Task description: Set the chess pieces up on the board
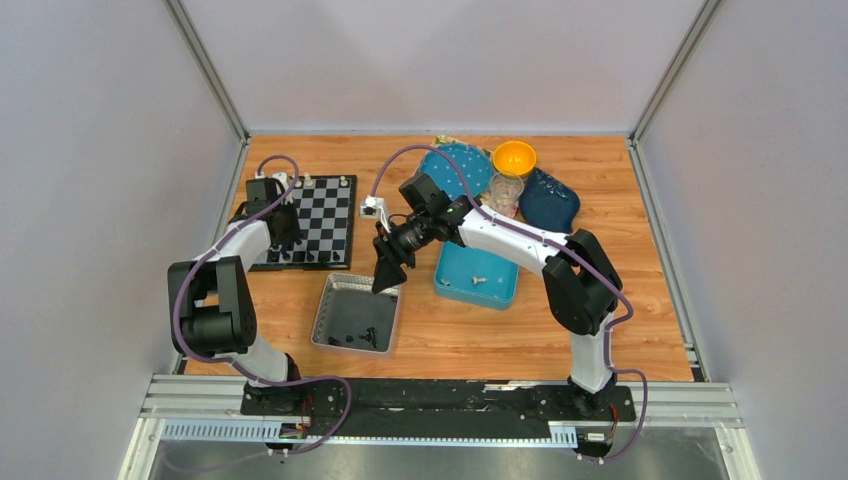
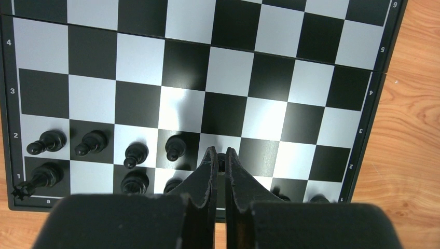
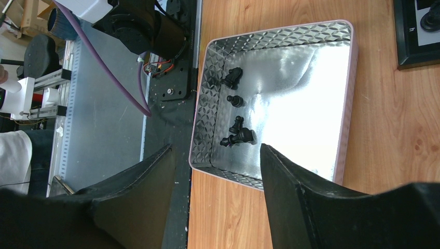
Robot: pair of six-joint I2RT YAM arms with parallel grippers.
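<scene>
The board (image 1: 325, 215) lies at the table's left rear and fills the left wrist view (image 2: 228, 67). Several black chess pieces (image 2: 175, 147) stand on its two nearest rows. My left gripper (image 1: 288, 243) hangs over the board's near edge. In its wrist view the left gripper (image 2: 220, 153) is shut on a small black piece (image 2: 221, 165) over the second row. My right gripper (image 1: 388, 276) is open and empty above the silver tray's far corner, as its wrist view (image 3: 215, 153) shows. Several black pieces (image 3: 238, 136) lie in that tray.
The silver metal tray (image 1: 330, 300) sits in front of the board, its patterned wall showing in the right wrist view (image 3: 205, 104). A blue tray (image 1: 500, 290) lies to its right. An orange bowl (image 1: 514, 157), a clear cup and blue dishes stand at the back.
</scene>
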